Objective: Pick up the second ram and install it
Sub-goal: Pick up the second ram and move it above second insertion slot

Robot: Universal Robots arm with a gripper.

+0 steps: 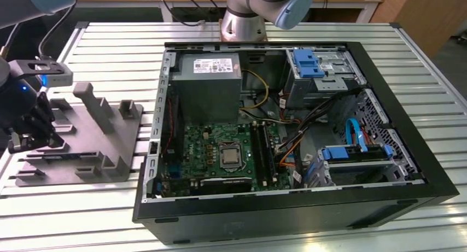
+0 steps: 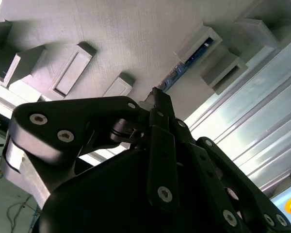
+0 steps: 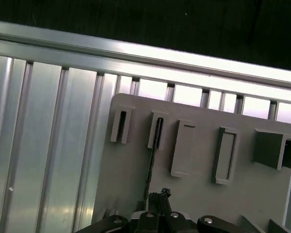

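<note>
Grey fixture (image 3: 126,170) holds the second ram (image 3: 152,165) in its slot, unlifted. Gripper (image 3: 160,195) looks shut on nothing, just above the ram. Lifting it and seating it on the motherboard (image 1: 211,148) are not yet done.

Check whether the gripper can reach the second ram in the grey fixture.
Probably yes: the gripper hovers just above the second ram, standing exposed in a slot of the grey fixture.

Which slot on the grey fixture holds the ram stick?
The narrow slot in line with the gripper: the dark ram stick runs through it; neighbouring slots look bare.
</note>
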